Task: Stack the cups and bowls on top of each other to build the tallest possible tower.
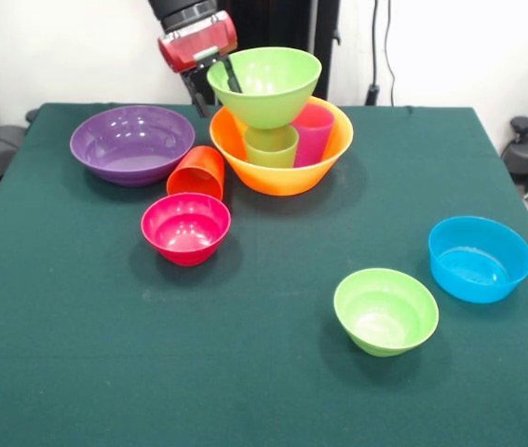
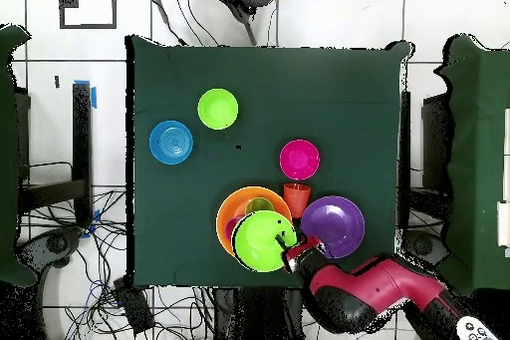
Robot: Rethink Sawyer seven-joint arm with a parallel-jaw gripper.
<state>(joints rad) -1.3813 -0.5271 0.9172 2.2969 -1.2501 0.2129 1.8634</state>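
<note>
The tower stands at the table's far side. The large orange bowl (image 1: 282, 172) (image 2: 227, 211) holds an upright light green cup (image 1: 271, 146) and a purple-magenta cup (image 1: 315, 133). The large light green bowl (image 1: 268, 88) (image 2: 261, 241) sits on top of them, a little tilted. My gripper (image 1: 217, 86) (image 2: 296, 254) is open at this bowl's rim, one finger (image 1: 233, 74) inside and one outside. The orange-red cup (image 1: 197, 172) (image 2: 296, 197) lies on its side against the orange bowl. The yellow cup is hidden.
The wide purple bowl (image 1: 133, 142) (image 2: 334, 226) sits beside the tower. The small pink-red bowl (image 1: 186, 227) (image 2: 299, 159) is in front of the orange-red cup. The small light green bowl (image 1: 385, 310) (image 2: 217, 109) and the blue bowl (image 1: 480, 258) (image 2: 171, 142) stand apart nearer the camera.
</note>
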